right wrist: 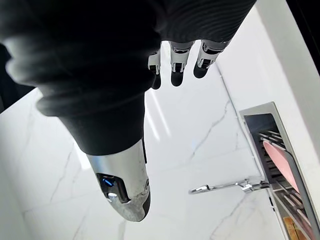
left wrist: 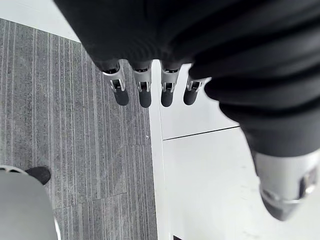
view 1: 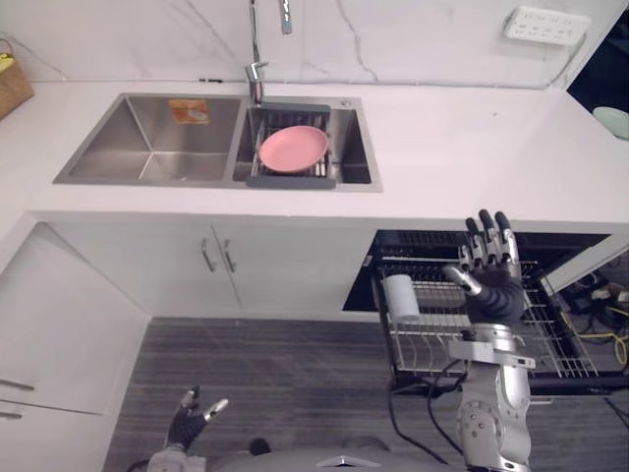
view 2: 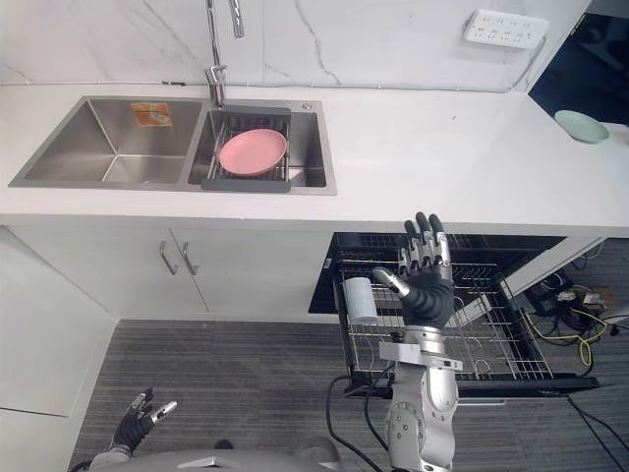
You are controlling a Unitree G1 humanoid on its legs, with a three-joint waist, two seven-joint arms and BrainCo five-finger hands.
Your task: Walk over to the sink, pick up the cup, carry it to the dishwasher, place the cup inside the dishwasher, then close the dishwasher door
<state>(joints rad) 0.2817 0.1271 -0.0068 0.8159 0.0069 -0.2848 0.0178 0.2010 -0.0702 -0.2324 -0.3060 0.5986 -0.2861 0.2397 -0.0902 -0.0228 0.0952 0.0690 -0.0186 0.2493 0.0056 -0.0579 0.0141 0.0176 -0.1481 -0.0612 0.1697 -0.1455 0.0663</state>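
Your right hand [view 1: 488, 270] is raised with fingers straight and spread, holding nothing, over the pulled-out wire dishwasher rack [view 1: 560, 344]. The white cylindrical cup [view 1: 401, 297] sits at the rack's left edge. Your left hand [view 1: 187, 421] hangs loose-fingered above the grey striped floor [view 1: 295, 383]. The right basin of the steel double sink [view 1: 147, 147] holds a round pink plate [view 1: 293, 147].
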